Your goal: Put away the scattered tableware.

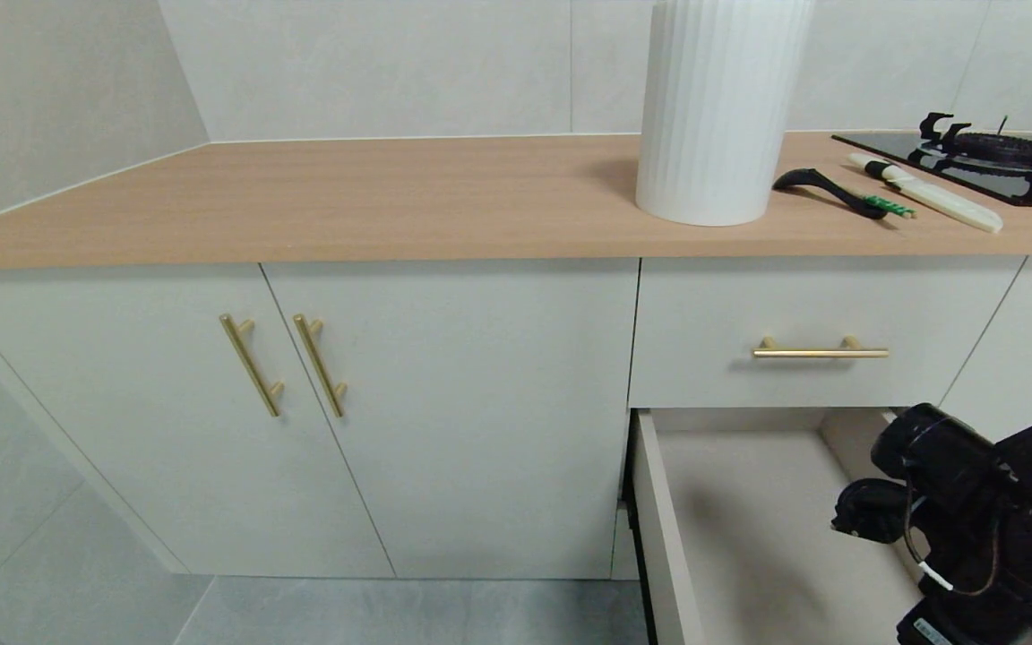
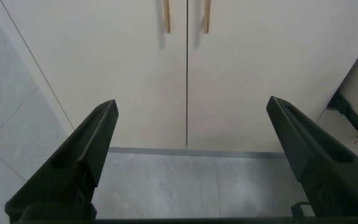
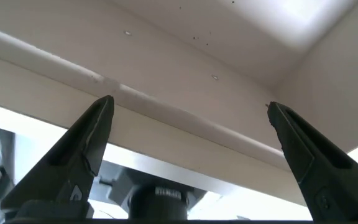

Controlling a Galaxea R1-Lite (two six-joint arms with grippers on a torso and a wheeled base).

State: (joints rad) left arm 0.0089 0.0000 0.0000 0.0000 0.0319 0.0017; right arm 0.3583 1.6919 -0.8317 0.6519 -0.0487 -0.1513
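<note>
Two pieces of tableware lie on the light wooden surface (image 1: 346, 197), between the tall white ribbed cylinder (image 1: 718, 107) and the black gas hob (image 1: 991, 152). They are one black plastic ladle with a green-striped handle end (image 1: 825, 188) and, just beside it, one cream-white knife with a black band (image 1: 928, 193). We judge both light, stiff and smooth. The ladle's arched neck offers the readiest hold; the knife is best held by its handle. Below, one beige open drawer (image 1: 659, 520) stands pulled out under one closed drawer with a brass bar handle (image 1: 821, 351). The left hand (image 2: 191, 106), fingers spread wide and empty, faces two pale cupboard doors (image 2: 260, 62). The right hand (image 3: 190, 104), equally wide and empty, sits low at the open drawer.
</note>
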